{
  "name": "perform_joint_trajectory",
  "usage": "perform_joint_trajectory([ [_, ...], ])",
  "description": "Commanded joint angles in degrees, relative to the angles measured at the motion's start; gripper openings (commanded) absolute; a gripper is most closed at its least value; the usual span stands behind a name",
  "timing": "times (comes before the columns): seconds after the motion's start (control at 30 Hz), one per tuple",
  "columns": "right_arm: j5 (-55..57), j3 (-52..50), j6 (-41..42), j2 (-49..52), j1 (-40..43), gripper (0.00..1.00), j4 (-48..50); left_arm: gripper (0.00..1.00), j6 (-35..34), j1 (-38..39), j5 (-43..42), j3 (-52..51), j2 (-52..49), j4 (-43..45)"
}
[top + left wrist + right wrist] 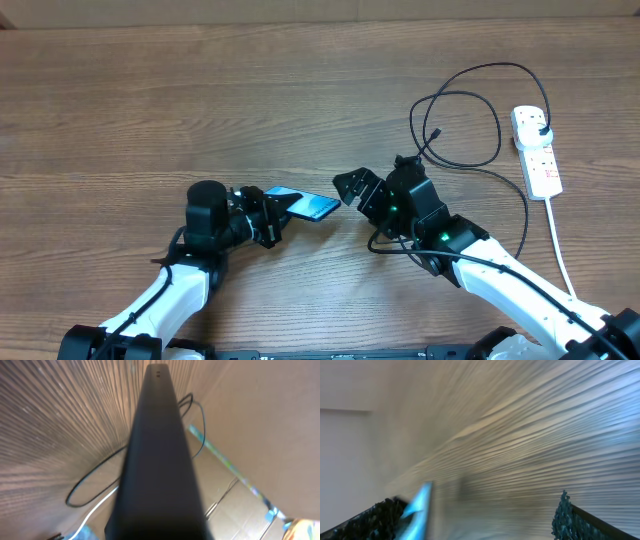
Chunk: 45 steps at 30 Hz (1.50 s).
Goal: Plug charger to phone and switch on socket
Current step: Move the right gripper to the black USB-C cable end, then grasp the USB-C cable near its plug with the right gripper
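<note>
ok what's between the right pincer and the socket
The charger lies there: its black cable loops over the table between the right pincer and the socket, with nothing else in that stretch. The overhead view shows it.

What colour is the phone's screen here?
Bright cyan-blue. The phone shows it best in the overhead view; the left wrist view shows only its dark edge.

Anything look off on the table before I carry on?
Nothing is damaged, but the phone is gripped at a tilt in the left tool. The right tool hangs open and empty beside it. The charger lies looped near the socket, its connector tip loose and far from the phone.
</note>
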State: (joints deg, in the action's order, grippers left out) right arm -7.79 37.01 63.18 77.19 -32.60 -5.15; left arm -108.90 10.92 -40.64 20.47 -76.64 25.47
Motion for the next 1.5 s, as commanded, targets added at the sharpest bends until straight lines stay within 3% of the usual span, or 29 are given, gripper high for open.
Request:
perform_joint_trajectory([
  [0.0,5.9,3.7,-7.3,-0.7,2.4,0.99,-6.3,0.04,5.5,-2.8,0.5,4.6,0.1,-4.4],
  [0.17,13.7,12.1,-7.4,-0.7,6.3,0.96,-22.3,0.04,14.3,-3.8,2.4,14.1,-1.5,-18.0],
  [0.27,15.0,16.9,-8.0,-0.5,10.1,0.88,-29.0,0.04,20.2,-3.8,2.2,21.6,-5.0,-23.6],
  [0.43,15.2,23.7,-11.1,3.1,17.0,0.76,-34.4,0.04,31.8,-3.8,-3.1,34.6,-13.5,-34.6],
  [0.6,15.1,31.4,-14.3,13.6,20.8,0.65,-39.0,0.04,38.5,-3.8,-8.5,38.8,-18.9,-39.2],
  [0.8,15.0,37.4,-15.1,25.3,22.4,0.54,-37.2,0.04,43.1,-3.8,-10.5,38.8,-19.6,-43.3],
  [0.93,14.4,38.3,-14.6,30.9,22.4,0.47,-30.9,0.04,43.5,-3.7,-10.6,38.8,-19.6,-45.4],
  [1.47,14.4,38.2,-12.2,40.2,22.4,0.38,-27.5,0.04,44.2,-3.3,-11.8,38.8,-19.6,-45.9],
])
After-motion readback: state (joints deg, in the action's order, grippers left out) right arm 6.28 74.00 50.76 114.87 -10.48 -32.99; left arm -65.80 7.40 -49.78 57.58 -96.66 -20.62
